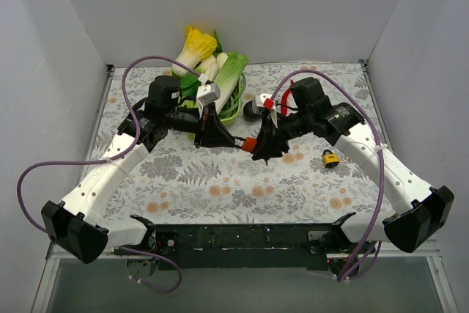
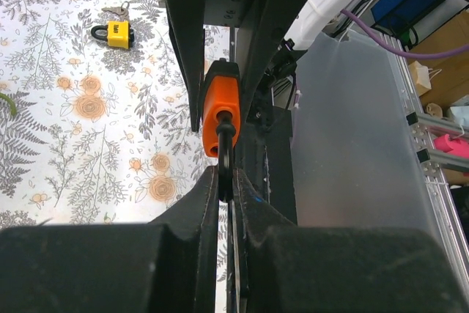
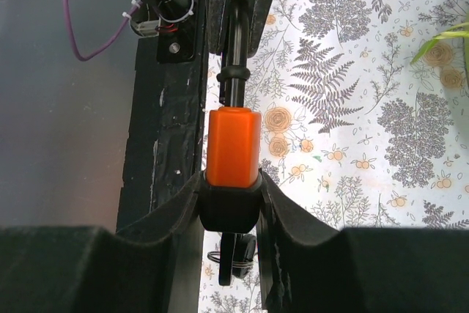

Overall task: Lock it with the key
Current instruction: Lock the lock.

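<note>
An orange padlock (image 1: 248,142) is held in the air between both grippers above the middle of the table. My left gripper (image 2: 227,177) is shut on its black shackle (image 2: 226,141), with the orange body (image 2: 221,104) just beyond the fingertips. My right gripper (image 3: 231,196) is shut on the black bottom end of the padlock's body (image 3: 233,144). A black key head with a wire ring (image 3: 238,258) shows just beneath that end, between the right fingers. In the top view the left gripper (image 1: 231,139) and the right gripper (image 1: 259,149) face each other a short way apart.
A small yellow padlock (image 1: 330,157) with keys lies on the flowered cloth to the right and also shows in the left wrist view (image 2: 117,33). A green basket (image 1: 233,111) of vegetables stands at the back centre. The black front rail (image 3: 165,144) runs along the near edge.
</note>
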{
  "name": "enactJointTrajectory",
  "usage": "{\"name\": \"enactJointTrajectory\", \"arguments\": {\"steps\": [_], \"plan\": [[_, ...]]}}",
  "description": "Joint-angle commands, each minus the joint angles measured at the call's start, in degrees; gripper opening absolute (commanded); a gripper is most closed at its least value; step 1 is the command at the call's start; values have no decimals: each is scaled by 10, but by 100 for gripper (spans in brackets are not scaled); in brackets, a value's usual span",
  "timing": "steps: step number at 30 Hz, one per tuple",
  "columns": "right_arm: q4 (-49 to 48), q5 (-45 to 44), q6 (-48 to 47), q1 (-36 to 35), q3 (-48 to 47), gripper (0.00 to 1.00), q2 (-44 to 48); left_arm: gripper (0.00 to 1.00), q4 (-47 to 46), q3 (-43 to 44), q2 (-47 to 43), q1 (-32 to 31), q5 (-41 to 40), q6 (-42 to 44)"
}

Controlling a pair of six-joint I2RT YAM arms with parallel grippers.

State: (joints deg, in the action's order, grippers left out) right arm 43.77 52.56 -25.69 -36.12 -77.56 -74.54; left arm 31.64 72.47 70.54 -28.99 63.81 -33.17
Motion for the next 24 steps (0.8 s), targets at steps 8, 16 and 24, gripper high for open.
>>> {"name": "enactJointTrajectory", "arguments": {"steps": [8, 16, 24], "plan": [[5, 67, -20, -5, -42, 1, 0, 0, -54, -12, -12, -12, -7, -37], [-3, 65, -18, -6, -57, 1, -10, 0, -69, -33, -17, -28, -11, -51], [-88, 62, 29, -39, -66, 1, -29, 0, -155, -104, -23, -89, -34, -106]]}}
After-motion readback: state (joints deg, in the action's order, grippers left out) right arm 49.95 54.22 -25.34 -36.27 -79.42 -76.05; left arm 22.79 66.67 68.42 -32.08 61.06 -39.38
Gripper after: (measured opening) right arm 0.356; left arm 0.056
